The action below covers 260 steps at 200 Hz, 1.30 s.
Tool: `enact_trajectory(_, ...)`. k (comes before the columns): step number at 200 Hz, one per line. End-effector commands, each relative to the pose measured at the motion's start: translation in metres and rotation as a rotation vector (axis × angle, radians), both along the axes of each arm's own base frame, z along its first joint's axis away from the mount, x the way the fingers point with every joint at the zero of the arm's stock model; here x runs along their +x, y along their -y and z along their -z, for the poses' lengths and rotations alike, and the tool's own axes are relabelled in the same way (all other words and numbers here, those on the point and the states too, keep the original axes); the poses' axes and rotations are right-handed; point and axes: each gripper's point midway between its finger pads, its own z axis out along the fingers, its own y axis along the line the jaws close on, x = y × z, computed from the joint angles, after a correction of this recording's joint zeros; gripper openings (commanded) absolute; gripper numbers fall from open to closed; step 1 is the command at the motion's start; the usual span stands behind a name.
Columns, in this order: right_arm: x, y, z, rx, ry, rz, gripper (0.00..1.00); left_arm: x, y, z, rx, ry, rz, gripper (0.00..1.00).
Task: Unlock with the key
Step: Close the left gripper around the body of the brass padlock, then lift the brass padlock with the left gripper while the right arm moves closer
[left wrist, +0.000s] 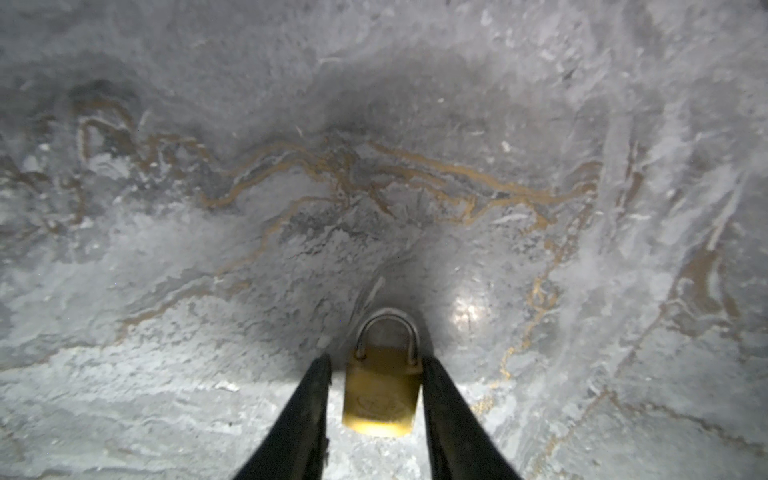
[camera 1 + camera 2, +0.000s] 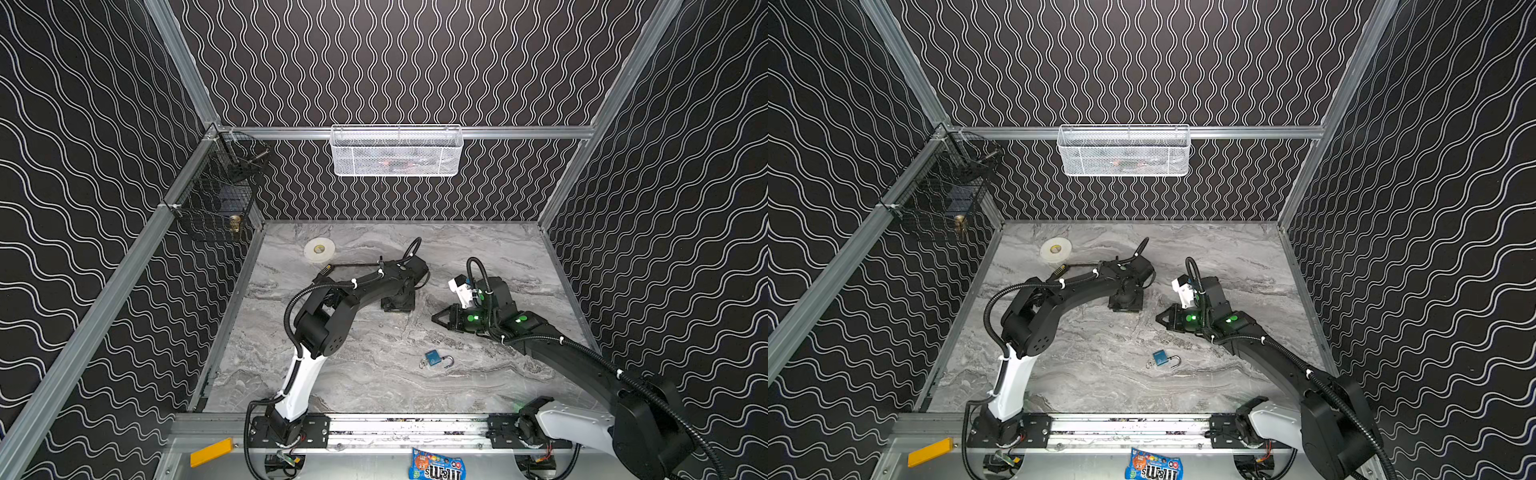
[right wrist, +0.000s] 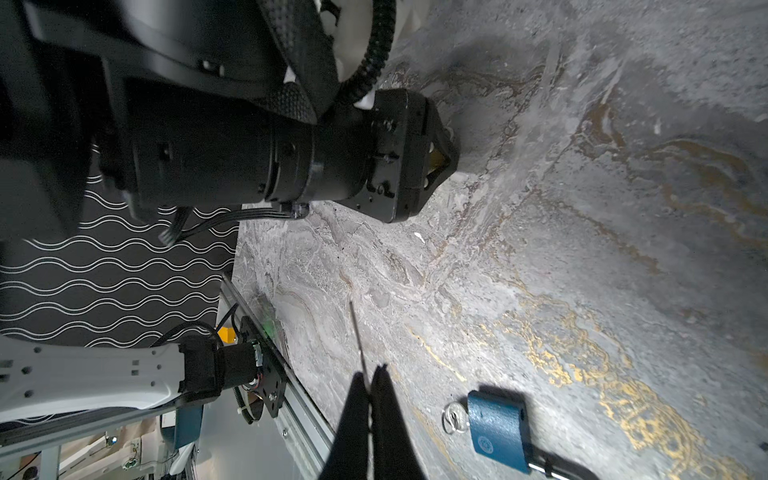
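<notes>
A brass padlock [image 1: 380, 395] with its shackle closed lies on the marble table [image 2: 365, 374]. My left gripper [image 1: 376, 359] points straight down over it, open. One finger [image 1: 440, 399] touches the padlock's side and the other stands a small gap away. In both top views the left gripper [image 2: 397, 305] [image 2: 1125, 302] hides this padlock. My right gripper [image 3: 371, 374] [image 2: 434, 320] hovers a little to the right, shut on the key [image 3: 358, 336], a thin blade seen edge-on past its fingertips. A blue padlock [image 2: 433, 358] [image 3: 496, 428] with an open shackle and a key ring lies nearer the front.
A roll of white tape [image 2: 319, 250] sits at the back left of the table. A white mesh basket [image 2: 397, 151] hangs on the back wall and a black wire basket [image 2: 216, 195] on the left rail. A candy bag [image 2: 436, 465] lies in front of the arm bases.
</notes>
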Motion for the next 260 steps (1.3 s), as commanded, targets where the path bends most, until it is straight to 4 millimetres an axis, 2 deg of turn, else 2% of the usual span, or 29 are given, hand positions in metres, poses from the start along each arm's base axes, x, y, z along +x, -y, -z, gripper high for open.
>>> enact_trajectory(1, 0.003, -0.004, -0.008, 0.027, 0.022, -0.008, 0.0, -0.013, -0.01, 0.009, 0.034, -0.061, -0.014, 0.37)
enact_trajectory(76, 0.003, -0.004, -0.007, 0.028, 0.018, -0.007, 0.0, -0.011, -0.007, 0.006, 0.024, -0.056, -0.005, 0.31)
enact_trajectory(137, 0.001, -0.003, -0.007, 0.025, 0.016, -0.01, 0.0, -0.011, -0.007, -0.009, -0.021, -0.018, -0.053, 0.24)
enact_trajectory(162, -0.001, 0.002, -0.007, -0.004, 0.013, 0.007, 0.0, -0.015, -0.006, -0.018, -0.085, 0.007, -0.107, 0.23)
enact_trajectory(199, -0.006, 0.009, -0.006, -0.033, -0.021, 0.041, 0.0, -0.023, -0.009, -0.049, -0.216, 0.094, -0.239, 0.22)
enact_trajectory(219, -0.007, 0.011, -0.003, -0.039, -0.048, 0.07, 0.0, -0.03, -0.012, -0.07, -0.269, 0.146, -0.31, 0.18)
enact_trajectory(260, -0.015, 0.0, -0.007, 0.007, -0.003, 0.112, 0.0, -0.052, -0.016, -0.105, -0.344, 0.247, -0.437, 0.18)
